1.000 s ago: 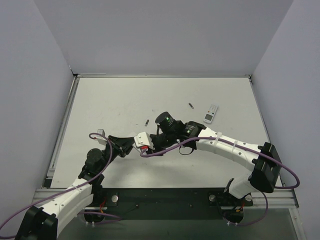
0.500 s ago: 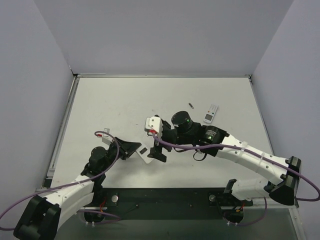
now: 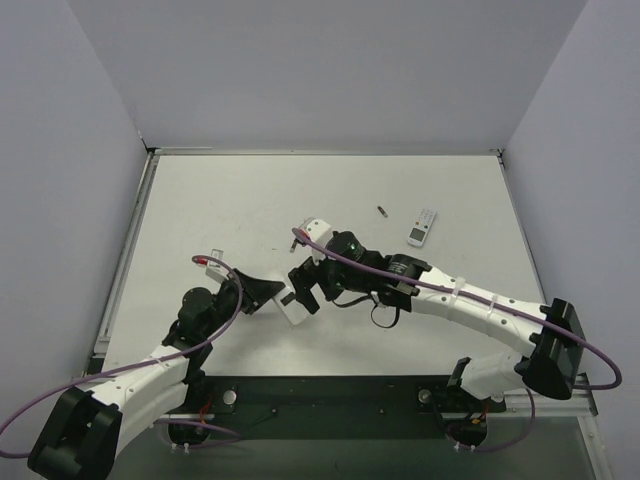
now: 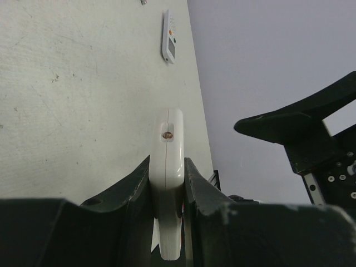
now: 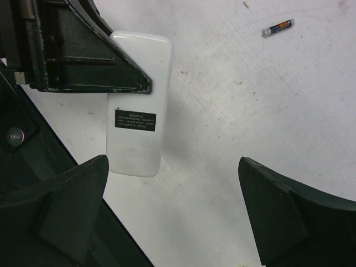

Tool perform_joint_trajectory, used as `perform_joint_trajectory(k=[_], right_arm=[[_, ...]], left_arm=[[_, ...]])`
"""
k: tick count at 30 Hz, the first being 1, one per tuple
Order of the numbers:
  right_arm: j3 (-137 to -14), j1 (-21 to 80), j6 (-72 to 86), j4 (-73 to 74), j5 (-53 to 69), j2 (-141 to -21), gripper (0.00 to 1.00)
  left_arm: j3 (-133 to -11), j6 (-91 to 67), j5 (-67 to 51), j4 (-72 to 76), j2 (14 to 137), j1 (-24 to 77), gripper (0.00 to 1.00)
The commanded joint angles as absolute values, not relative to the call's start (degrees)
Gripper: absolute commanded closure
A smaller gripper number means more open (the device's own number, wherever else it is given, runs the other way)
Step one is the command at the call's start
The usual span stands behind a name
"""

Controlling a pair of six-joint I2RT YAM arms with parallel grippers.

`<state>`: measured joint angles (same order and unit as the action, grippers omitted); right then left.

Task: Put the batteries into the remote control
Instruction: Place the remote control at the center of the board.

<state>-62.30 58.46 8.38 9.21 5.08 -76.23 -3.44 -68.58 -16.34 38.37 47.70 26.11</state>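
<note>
A small rectangular white-backed remote control (image 5: 137, 119) was held clamped between the left fingers (image 4: 130, 186). It was gripped across its thin dimension, one dark finger lying over the back face and the other under the face turned toward the pale speckled worktop (image 3: 220, 200). In the left wrist view the narrow white end of the remote, with a small brownish hole in it, was seen projecting from between the two fingers. In the right wrist view its plain back was turned up toward the camera, and a black label and a shallow oval dent were seen on it. The remote was held clear of the worktop.

The right fingers (image 5: 67, 206) were spread wide, with nothing between them, and were hung above the free end of the remote without touching it. In the top view both arms were seen meeting near the middle of the worktop's near half.

A small dark cylinder with an orange-toned end (image 5: 277, 27) was seen lying on the worktop, apart from the remote. Farther back and to the right, a white-faced remote with grey buttons (image 3: 423, 227) was lying flat, with another tiny dark cylinder (image 3: 382, 211) near its left side.
</note>
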Motion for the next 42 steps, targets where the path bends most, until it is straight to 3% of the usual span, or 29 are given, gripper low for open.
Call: perform_joint_trajectory(k=[1, 17, 21, 24, 27, 31, 32, 36, 39, 42], right_arm=[[-64.59, 60.99, 14.5, 9.23, 0.97, -81.1, 0.05], [-69.7, 64.51, 16.17, 7.38, 0.18, -92.37, 0.25], [-69.7, 64.69, 15.73, 7.47, -1.32, -93.08, 0.42], [-69.96, 64.86, 15.03, 8.0, -0.88, -93.34, 0.49], [-70.05, 65.21, 14.24, 8.26, -1.23, -92.9, 0.69], [-69.61, 65.21, 13.45, 9.05, -2.37, -91.85, 0.84], [-69.0, 65.13, 13.27, 9.05, -2.63, -91.5, 0.87], [-67.68, 64.25, 12.75, 9.58, -3.6, -89.56, 1.0], [-66.45, 62.59, 12.66, 10.63, -4.04, -87.46, 1.0], [-64.87, 59.78, 12.57, 12.82, -4.13, -85.88, 1.0]], left_arm=[[-6.41, -67.5, -17.31, 40.78, 47.64, 25.84, 1.0], [-6.33, -67.76, -15.29, 36.47, 44.3, 25.75, 1.0], [-6.33, -68.2, -15.38, 36.65, 43.95, 25.75, 1.0], [-6.42, -68.47, -15.38, 36.65, 43.68, 25.75, 1.0], [-6.5, -68.55, -15.38, 36.39, 43.59, 25.75, 1.0], [-6.94, -68.38, -15.21, 34.72, 42.98, 25.75, 1.0], [-7.12, -67.77, -15.12, 33.93, 42.72, 25.66, 0.98], [-8.96, -64.87, -13.98, 26.92, 39.91, 25.31, 0.63], [-11.67, -61.1, -11.78, 19.29, 36.83, 24.79, 0.43], [-15.62, -55.65, -8.18, 9.54, 33.5, 24.35, 0.29]])
